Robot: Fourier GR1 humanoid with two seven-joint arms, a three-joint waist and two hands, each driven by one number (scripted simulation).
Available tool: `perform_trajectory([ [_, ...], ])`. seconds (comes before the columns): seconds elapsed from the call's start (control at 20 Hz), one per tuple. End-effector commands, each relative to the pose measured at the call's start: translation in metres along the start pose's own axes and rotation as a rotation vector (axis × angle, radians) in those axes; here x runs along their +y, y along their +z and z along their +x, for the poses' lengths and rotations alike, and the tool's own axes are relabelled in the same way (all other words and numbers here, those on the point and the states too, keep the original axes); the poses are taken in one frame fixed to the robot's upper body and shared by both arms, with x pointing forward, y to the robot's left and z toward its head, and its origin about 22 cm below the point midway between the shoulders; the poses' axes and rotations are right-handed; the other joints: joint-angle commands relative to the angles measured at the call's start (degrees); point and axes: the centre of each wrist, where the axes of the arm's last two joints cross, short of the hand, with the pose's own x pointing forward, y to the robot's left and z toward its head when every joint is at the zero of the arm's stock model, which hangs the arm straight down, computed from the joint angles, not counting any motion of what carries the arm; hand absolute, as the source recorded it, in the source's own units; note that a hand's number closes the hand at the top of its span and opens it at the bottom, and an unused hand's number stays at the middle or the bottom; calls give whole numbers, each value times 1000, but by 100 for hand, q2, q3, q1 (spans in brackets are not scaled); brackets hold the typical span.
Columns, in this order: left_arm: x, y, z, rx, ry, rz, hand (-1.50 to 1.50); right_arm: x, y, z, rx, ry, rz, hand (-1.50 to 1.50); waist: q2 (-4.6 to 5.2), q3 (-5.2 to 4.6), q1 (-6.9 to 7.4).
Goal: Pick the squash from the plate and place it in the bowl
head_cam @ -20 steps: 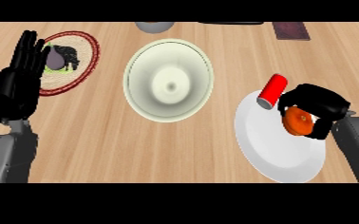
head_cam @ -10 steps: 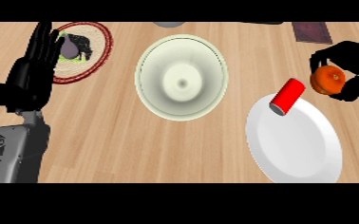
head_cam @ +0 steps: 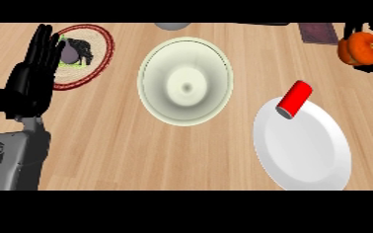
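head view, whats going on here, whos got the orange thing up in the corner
The right hand is curled round the orange squash at the view's upper right edge. The squash is off the white plate and well to the side of the bowl, which has nothing in it yet. A red can sits at the plate's upper rim. The left hand rests open at the left edge, fingers up, beside a patterned plate.

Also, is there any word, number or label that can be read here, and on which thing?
None can be read. The red can, the squash, the bowl, the white plate and the red-rimmed plate all show no letters or numbers.
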Motion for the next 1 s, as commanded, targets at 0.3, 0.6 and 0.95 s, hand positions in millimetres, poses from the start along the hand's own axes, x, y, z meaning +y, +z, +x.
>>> perform_trajectory([
  [0.3,9,3,-5,32,-11,20,0,-65,-36,26,-280,-232,-201,150,-73,-17,-152],
  [0.6,20,10,-9,45,-33,45,0,-88,-75,63,-411,-400,-119,150,-162,-30,-327],
  [0.95,31,10,-11,53,-43,66,0,-100,-124,120,-451,-461,-21,150,-194,-33,-458],
])
